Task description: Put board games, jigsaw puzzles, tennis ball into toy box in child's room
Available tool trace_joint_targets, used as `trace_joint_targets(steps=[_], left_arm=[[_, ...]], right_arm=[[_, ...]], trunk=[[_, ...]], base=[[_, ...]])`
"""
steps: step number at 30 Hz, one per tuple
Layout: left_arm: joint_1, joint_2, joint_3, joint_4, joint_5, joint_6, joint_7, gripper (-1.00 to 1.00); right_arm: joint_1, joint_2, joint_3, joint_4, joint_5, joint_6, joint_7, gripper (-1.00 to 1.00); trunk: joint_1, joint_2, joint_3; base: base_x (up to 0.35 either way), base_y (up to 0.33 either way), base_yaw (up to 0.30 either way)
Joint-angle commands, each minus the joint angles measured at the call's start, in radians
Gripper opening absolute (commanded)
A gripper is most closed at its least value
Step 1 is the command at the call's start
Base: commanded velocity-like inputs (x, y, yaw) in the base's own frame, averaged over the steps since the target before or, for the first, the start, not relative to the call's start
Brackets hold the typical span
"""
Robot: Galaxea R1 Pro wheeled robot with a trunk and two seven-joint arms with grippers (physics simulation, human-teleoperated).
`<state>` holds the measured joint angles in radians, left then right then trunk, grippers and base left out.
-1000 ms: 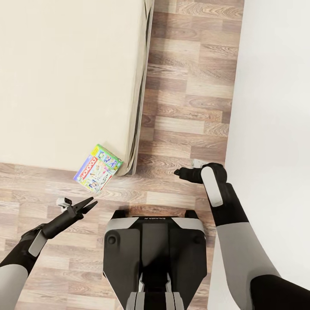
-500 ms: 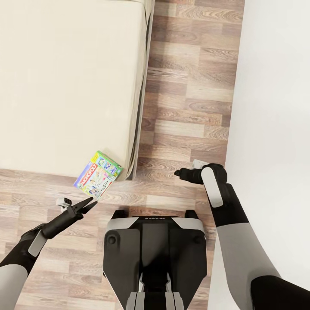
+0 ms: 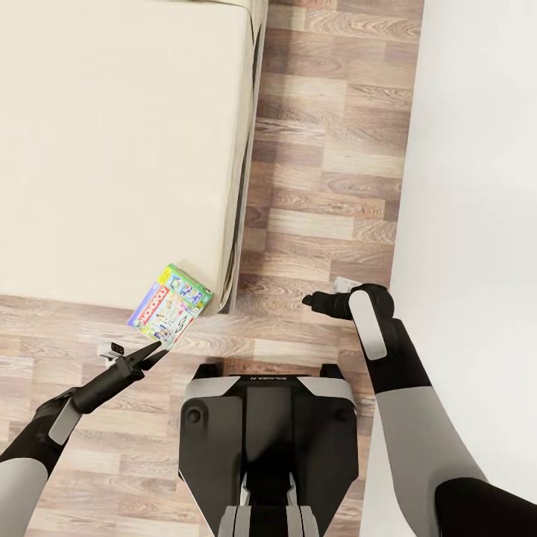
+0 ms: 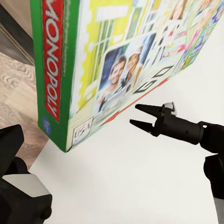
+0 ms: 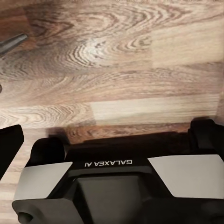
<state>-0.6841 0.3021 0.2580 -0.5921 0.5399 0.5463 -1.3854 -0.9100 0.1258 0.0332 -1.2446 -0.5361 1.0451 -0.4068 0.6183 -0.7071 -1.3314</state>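
Note:
One of the board games, a green-edged Monopoly carton (image 3: 170, 306), lies tilted at the near corner of the bed (image 3: 112, 149); whether it leans on the bed or rests on the wood floor I cannot tell. My left gripper (image 3: 159, 350) hovers just in front of the carton, its fingers slightly apart and empty. The left wrist view has the carton (image 4: 107, 70) close up, with nothing gripping it. My right gripper (image 3: 306, 300) hangs over the floor to the right of the bed corner. It appears as well in the left wrist view (image 4: 134, 115), its fingers parted and empty.
A white wall (image 3: 477, 186) runs along the right, leaving a strip of wood-plank floor (image 3: 328, 149) between it and the bed. My own dark base (image 3: 265, 425) stands right below the grippers and shows in the right wrist view (image 5: 107, 163).
The whole picture slid a little downward in the first half second, so the camera moved. Both arms kept their pose, and the carton stayed at the bed corner.

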Motion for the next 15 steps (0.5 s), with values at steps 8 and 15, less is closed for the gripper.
trace_joint_targets(steps=[8, 15], left_arm=[[0.000, 0.000, 0.001, 0.000, 0.002, 0.011, -0.003, 1.00], [0.000, 0.000, 0.001, 0.001, 0.002, 0.011, -0.003, 1.00]], right_arm=[[0.000, 0.000, 0.001, -0.001, -0.010, 0.002, -0.010, 1.00], [0.000, 0.000, 0.001, 0.000, -0.010, 0.002, -0.010, 1.00]], trunk=[[0.000, -0.001, -0.001], [0.000, -0.001, -0.001]], base=[[0.009, 0.000, 0.000], [0.000, 0.001, 0.000]])
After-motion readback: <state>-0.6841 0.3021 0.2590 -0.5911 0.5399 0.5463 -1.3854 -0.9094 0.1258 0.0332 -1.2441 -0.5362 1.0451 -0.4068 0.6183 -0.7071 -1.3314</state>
